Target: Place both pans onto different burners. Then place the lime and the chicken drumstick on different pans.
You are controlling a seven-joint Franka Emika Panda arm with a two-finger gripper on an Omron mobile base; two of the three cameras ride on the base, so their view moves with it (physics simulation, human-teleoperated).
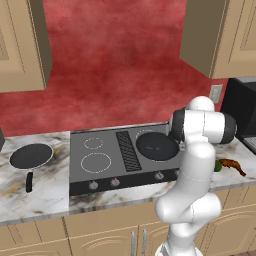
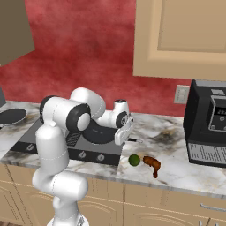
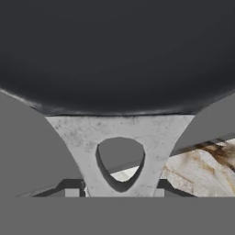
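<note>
Black and shallow, one pan (image 1: 157, 145) sits on the stove's (image 1: 107, 172) right rear burner in the left base view; the second pan (image 1: 31, 155) lies on the counter left of the stove, handle toward the front.

In the right base view the gripper (image 2: 125, 132) hangs at the stove's right edge, over the near pan's handle; the lime (image 2: 134, 160) and chicken drumstick (image 2: 152, 163) lie just right of the stove.

The hand view shows the pan's handle bracket close up. Whether the jaws clamp it, I cannot tell. The pan looks stiff and hefty; its handle is the place to hold.
</note>
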